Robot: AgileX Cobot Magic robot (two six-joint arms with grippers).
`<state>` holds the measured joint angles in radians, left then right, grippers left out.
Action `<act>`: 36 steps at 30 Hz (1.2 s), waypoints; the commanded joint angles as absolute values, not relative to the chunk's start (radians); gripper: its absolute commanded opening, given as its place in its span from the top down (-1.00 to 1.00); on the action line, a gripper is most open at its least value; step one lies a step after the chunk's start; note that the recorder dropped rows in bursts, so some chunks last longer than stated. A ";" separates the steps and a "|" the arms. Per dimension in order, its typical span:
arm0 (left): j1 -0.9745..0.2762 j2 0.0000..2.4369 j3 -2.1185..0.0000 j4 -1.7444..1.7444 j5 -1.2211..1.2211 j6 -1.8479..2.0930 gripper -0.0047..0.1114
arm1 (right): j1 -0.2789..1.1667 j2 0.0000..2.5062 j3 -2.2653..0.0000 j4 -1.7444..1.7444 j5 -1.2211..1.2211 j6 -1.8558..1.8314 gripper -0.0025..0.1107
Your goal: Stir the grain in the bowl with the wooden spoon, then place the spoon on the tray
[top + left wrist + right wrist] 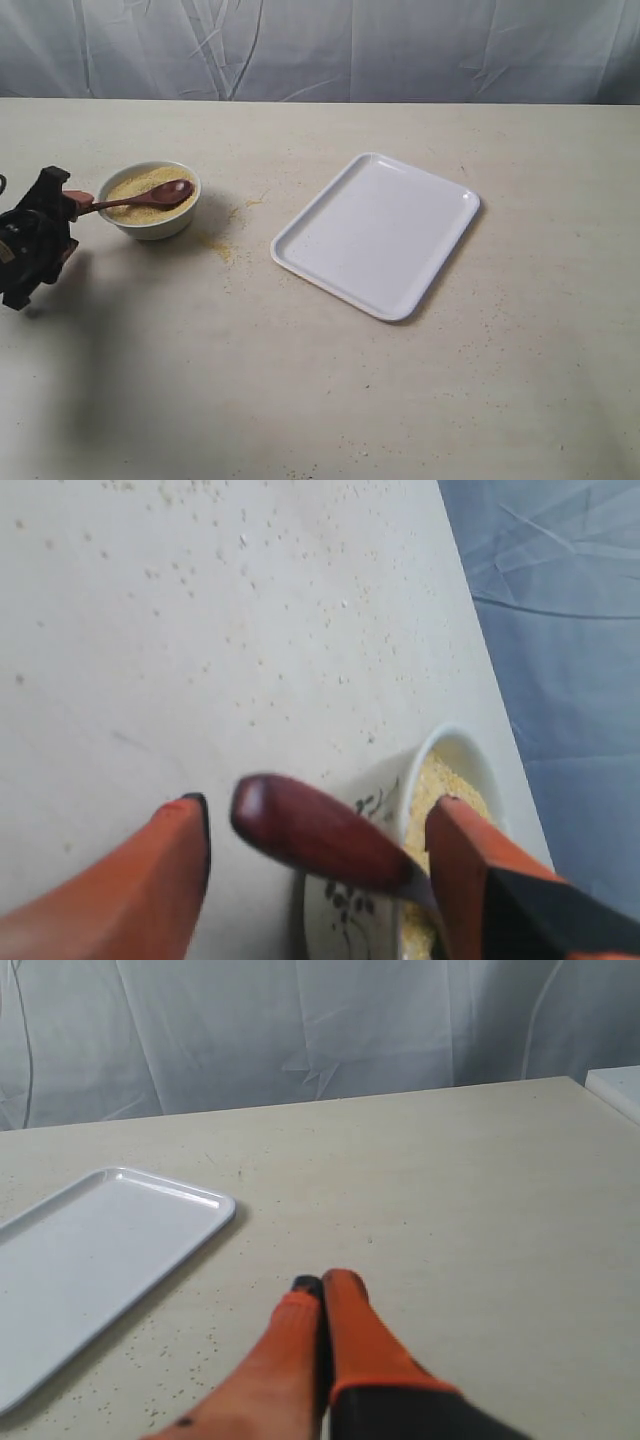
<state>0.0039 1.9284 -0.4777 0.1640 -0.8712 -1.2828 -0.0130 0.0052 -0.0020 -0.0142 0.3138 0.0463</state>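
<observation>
The small white bowl [160, 226] stands at the left of the table, filled with yellow-tan grain [135, 186]. The dark reddish wooden spoon [150, 197] lies across it, scoop on the grain and handle sticking out over the rim toward my left gripper [70, 212]. In the left wrist view the handle end [310, 830] sits between the orange fingers [170, 870], with a gap on each side; the left gripper [320, 805] is open. The bowl [350, 910] and grain [440, 785] show beyond it. The white tray [378, 233] lies at centre right. My right gripper [322, 1286] is shut and empty, beside the tray [90, 1260].
Spilled grain [225, 245] is scattered on the table between the bowl and the tray. A grey cloth backdrop [320, 50] hangs behind the table's far edge. The right arm does not appear in the exterior view.
</observation>
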 commanded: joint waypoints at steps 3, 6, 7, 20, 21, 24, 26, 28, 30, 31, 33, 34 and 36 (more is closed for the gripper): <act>0.066 1.932 -0.501 0.194 -0.890 -1.260 -0.13 | -0.010 0.000 0.000 -0.013 0.304 0.045 0.96; 0.071 1.932 -0.547 0.248 -0.865 -1.255 -0.13 | -0.010 0.000 0.000 -0.013 0.304 0.045 0.96; 0.071 1.932 -0.573 0.266 -0.847 -1.255 -0.13 | -0.010 0.000 0.000 -0.013 0.304 0.045 0.96; 0.089 1.932 -0.735 0.326 -0.648 -1.252 -0.13 | -0.010 0.000 0.000 -0.013 0.304 0.045 0.96; 0.089 1.932 -0.735 0.329 -0.634 -1.252 -0.13 | -0.010 0.000 0.000 -0.013 0.304 0.045 0.96; 0.098 1.932 -0.735 0.338 -0.553 -1.252 -0.13 | -0.010 0.000 0.000 -0.013 0.304 0.045 0.96; 0.105 1.932 -0.735 0.338 -0.486 -1.252 -0.13 | -0.010 0.000 0.000 -0.013 0.304 0.045 0.96; 0.117 1.932 -0.735 0.346 -0.436 -1.252 -0.13 | -0.010 0.000 0.000 -0.013 0.304 0.045 0.96; 0.119 1.932 -0.735 0.382 -0.397 -1.258 -0.13 | -0.010 0.000 0.000 -0.013 0.304 0.045 0.96; 0.119 1.930 -0.735 0.399 -0.384 -1.272 -0.13 | -0.010 0.000 0.000 -0.013 0.304 0.045 0.96; 0.119 1.930 -0.735 0.476 -0.388 -1.345 -0.13 | -0.010 0.000 0.000 -0.013 0.304 0.045 0.96; 0.119 1.928 -0.735 0.517 -0.402 -1.389 -0.13 | -0.010 0.000 0.000 -0.013 0.304 0.045 0.96; 0.119 1.923 -0.735 0.590 -0.464 -1.482 -0.13 | -0.010 0.000 0.000 -0.013 0.304 0.045 0.96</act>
